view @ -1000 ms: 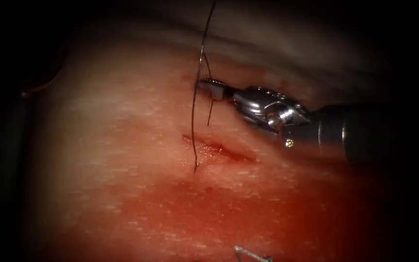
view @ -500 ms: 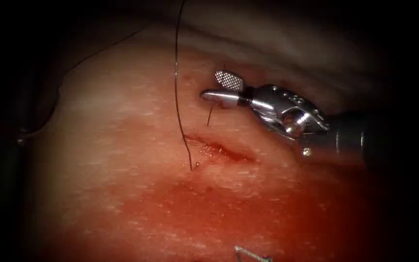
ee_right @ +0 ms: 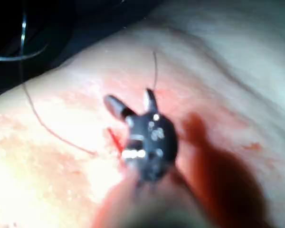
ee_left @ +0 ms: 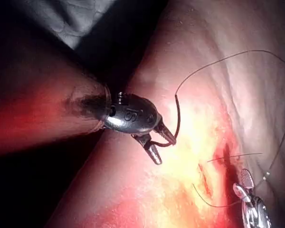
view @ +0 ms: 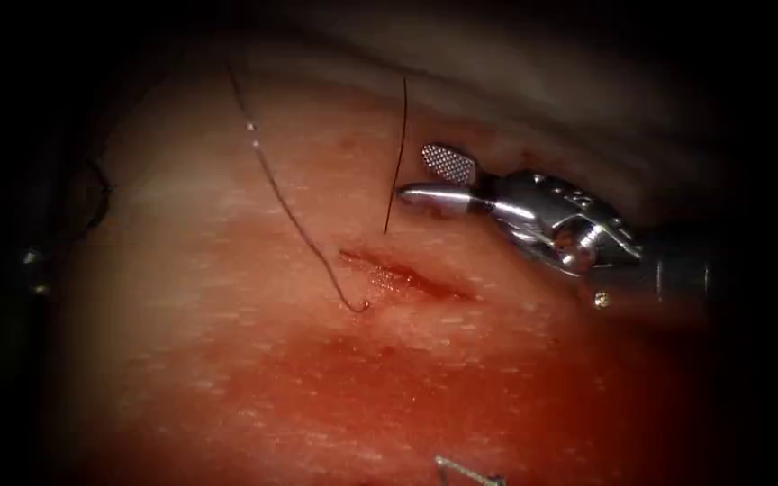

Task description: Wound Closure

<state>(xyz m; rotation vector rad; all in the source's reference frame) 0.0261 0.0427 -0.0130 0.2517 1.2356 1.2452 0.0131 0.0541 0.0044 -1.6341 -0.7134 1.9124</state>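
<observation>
- Tissue: soft, wet with red fluid; 1 cut lies just beneath the right tool's fingers.
- Right tool: 2 jaws spread apart, grasping nothing.
- Left tool: jaws spread apart, the needle lying between them near 1 end, well left of the cut.
- Thread: limp, light; enters the tissue at the cut's left end. A short thread end stands just beside the right fingertips.
- Needle: clear of the tissue. Probably stiff and slippery, best gripped on its body. Its curve rises from the left fingers, with the thread end farthest from them.
</observation>
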